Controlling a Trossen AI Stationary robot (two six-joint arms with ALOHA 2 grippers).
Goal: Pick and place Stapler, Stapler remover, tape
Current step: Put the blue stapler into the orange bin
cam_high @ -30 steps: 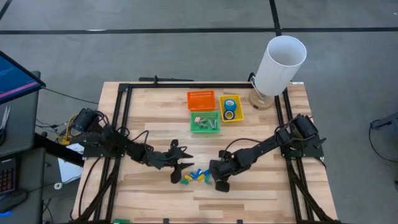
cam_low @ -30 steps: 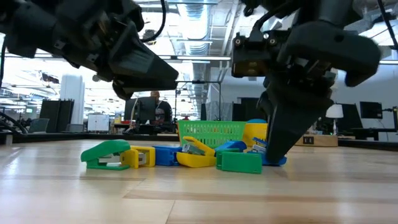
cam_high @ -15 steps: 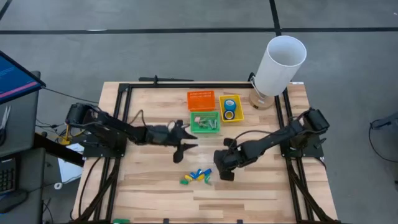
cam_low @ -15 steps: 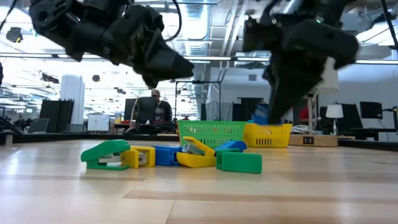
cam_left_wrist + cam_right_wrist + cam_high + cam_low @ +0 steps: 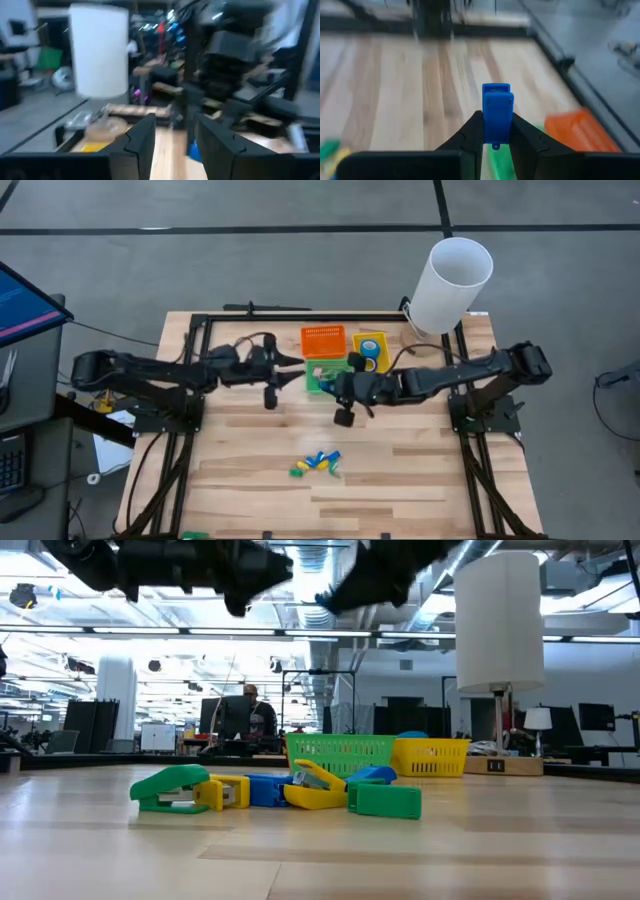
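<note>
Overhead, the right gripper (image 5: 345, 402) hung above the surface just short of the green basket (image 5: 330, 380), with the orange basket (image 5: 323, 340) and the yellow basket (image 5: 371, 353) lying beyond it; the yellow one held the blue tape rolls (image 5: 369, 356). The right wrist view showed what the high view could not: the jaws were pinched on a small blue stapler (image 5: 497, 114), held upright with its long axis running up between the fingers. From there the orange basket lay ahead and off to one side, so the coming move seemed to turn on carrying the stapler over the right rim. The left gripper (image 5: 271, 383) hovered near the green basket from the other side; its own view showed its fingers (image 5: 140, 141) apart with nothing between them, though that view was blurred, so I was not wholly sure. The remaining staplers (image 5: 316, 464) sat in a cluster on the surface, well apart from both grippers.
</note>
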